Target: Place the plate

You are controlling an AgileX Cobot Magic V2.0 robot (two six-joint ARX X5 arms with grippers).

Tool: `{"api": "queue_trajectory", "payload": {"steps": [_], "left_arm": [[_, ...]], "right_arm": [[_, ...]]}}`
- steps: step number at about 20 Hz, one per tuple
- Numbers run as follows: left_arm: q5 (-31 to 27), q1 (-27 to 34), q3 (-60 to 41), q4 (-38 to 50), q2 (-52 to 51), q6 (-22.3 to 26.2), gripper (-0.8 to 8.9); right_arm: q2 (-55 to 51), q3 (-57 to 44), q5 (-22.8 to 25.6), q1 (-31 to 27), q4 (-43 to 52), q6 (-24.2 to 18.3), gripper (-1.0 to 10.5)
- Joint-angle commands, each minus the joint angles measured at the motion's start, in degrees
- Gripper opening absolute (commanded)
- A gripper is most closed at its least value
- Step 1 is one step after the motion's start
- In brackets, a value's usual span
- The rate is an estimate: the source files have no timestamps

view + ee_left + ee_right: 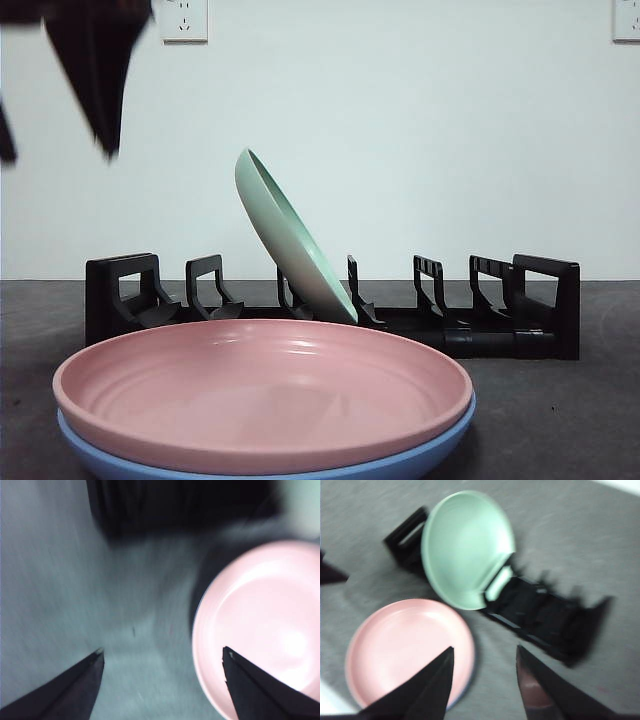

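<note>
A pink plate (260,385) lies stacked on a blue plate (420,460) at the table's front. A pale green plate (290,240) stands tilted in a slot of the black dish rack (540,300) behind them. My left gripper (162,652) is open and empty, above the table beside the pink plate (260,625); it shows as dark jaws at the top left of the front view (60,140). My right gripper (485,649) is open and empty, high above the pink plate (405,650), green plate (465,545) and rack (545,620).
The rack has several free slots on both sides of the green plate. The dark grey table (560,420) runs back to a white wall with sockets (184,20). Both wrist views are blurred.
</note>
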Motion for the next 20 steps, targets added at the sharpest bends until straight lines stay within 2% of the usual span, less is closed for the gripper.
{"api": "queue_trajectory", "payload": {"steps": [1,3,4,8,12,15,20], "left_arm": [[-0.5,0.7,4.4,-0.5,-3.1,7.1,3.77],[-0.5,2.4,5.9,-1.7,-7.1,9.4,3.77],[-0.5,3.5,5.9,-2.4,-9.4,10.6,3.77],[-0.5,9.0,5.9,-7.1,-18.7,13.6,3.77],[-0.5,12.1,5.9,-10.7,-25.6,13.2,3.77],[-0.5,12.3,5.9,-12.4,-28.4,10.8,3.77],[-0.5,12.3,5.9,-14.0,-29.6,10.4,3.77]], "right_arm": [[7.3,2.2,-7.5,-0.7,2.1,0.6,2.0],[13.5,4.9,-12.9,-1.6,3.0,0.6,2.0],[16.3,6.7,-14.1,-1.8,3.5,0.3,2.0],[26.5,15.8,-14.9,-2.2,4.4,-1.7,2.0],[37.0,25.8,-18.5,-3.3,4.3,-1.9,2.0],[44.6,32.7,-20.3,-3.8,2.2,-1.5,2.0],[52.7,37.1,-21.1,-4.4,2.0,-1.1,2.0]]}}
